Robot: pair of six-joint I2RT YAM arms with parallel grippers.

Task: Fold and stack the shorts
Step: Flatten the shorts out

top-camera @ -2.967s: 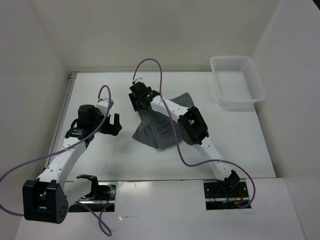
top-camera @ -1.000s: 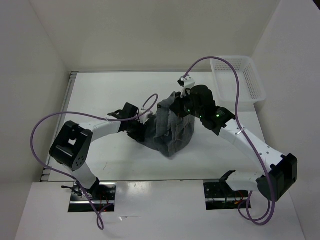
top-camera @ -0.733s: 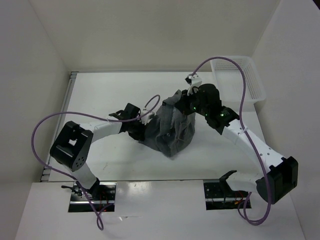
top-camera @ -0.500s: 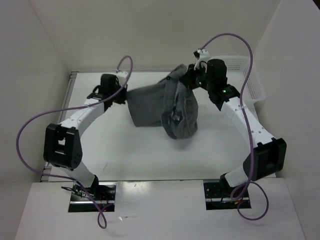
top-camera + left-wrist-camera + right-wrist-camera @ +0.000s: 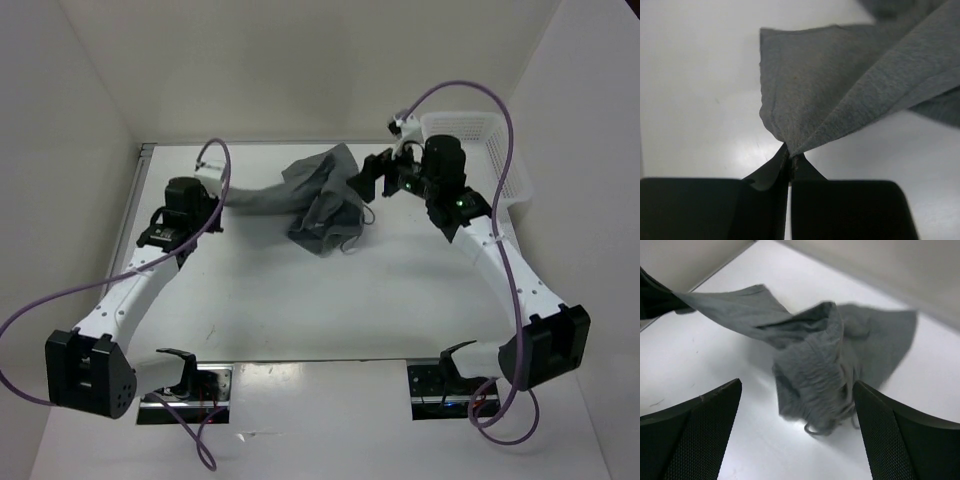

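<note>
Step in hand, as I read it: spreading the shorts (image 5: 318, 205) flat before any fold; nothing folded or stacked yet.

L gripper (image 5: 789, 159): jaws pinched shut on one corner of the fabric, well above the table (image 5: 300, 290) at far left. R gripper (image 5: 363, 185): jaws wide open, holding nothing, hanging just beside the right edge of the heap.

To do it well: keep the L pinch firm and don't lift, since it's only a small bite of cloth and a jerk could pull it free. R should come down on an edge of the heap opp. the L corner, a single layer if poss., not the bunched middle. Then draw right and away from L, low, till the cloth lies smooth. Which edge is waistband and which is hem I can't tell from here.

Shorts: dark grey, soft, matte. Mostly a crumpled mound at the far middle of the table, with one flap stretched taut leftward to the L jaws. R wrist view shows gathered folds and a thin cord-like loop at the near side. White mesh basket (image 5: 462, 118) sits far right, well apart from the cloth.
</note>
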